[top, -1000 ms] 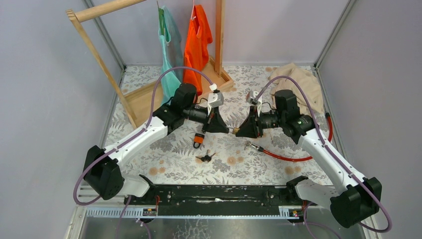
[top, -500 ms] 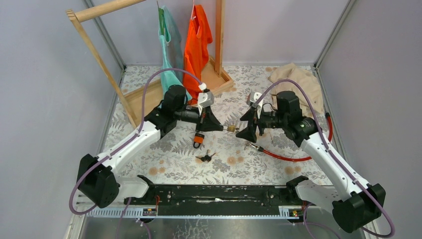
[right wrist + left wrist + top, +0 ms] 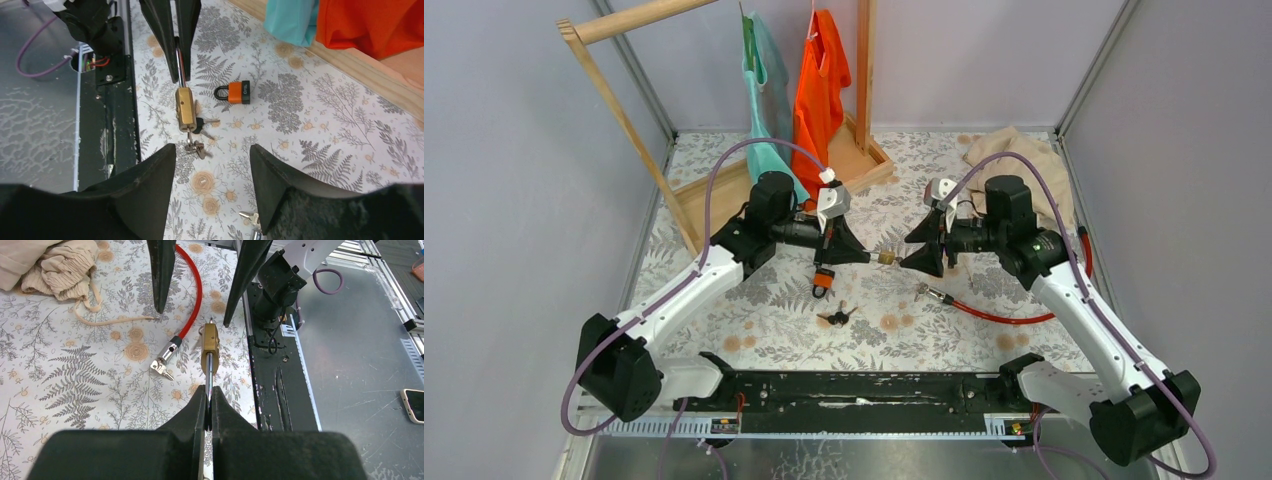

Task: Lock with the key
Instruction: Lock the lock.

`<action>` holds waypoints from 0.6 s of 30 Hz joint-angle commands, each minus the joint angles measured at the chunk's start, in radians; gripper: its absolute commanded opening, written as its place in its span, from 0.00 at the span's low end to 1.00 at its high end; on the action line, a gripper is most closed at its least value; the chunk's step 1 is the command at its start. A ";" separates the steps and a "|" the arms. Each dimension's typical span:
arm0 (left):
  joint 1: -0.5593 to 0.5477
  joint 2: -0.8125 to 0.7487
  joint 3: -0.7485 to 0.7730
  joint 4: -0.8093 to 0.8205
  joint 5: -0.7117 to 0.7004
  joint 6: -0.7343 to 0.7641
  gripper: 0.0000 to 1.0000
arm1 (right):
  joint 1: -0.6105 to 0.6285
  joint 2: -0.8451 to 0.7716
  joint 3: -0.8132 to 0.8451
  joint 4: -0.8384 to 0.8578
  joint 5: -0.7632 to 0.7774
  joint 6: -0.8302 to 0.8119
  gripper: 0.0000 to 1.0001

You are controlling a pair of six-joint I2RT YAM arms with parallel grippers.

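My left gripper [image 3: 209,392] pinches the brass padlock [image 3: 209,347] by its shackle, holding it in mid-air so the key [image 3: 190,140] in its far end faces my right gripper [image 3: 212,149], spread open and empty just beyond the padlock

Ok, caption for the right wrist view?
Brass padlock, key in base, pinched by its shackle in left fingers; right fingers open nearby.

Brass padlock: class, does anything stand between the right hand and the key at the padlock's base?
Nothing visible does. The open right hand faces the key in the brass padlock, which the left hand holds up by its shackle; only air lies between. The orange padlock lies aside on the table.
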 commanded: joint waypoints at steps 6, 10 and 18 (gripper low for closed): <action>0.003 0.005 -0.005 0.040 0.025 0.016 0.00 | -0.003 0.032 0.047 0.081 -0.121 0.087 0.52; 0.002 0.007 -0.008 0.052 0.027 0.005 0.00 | -0.003 0.041 0.046 0.081 -0.142 0.091 0.48; 0.003 0.006 -0.009 0.061 0.029 -0.005 0.00 | 0.002 0.055 0.038 0.084 -0.149 0.094 0.44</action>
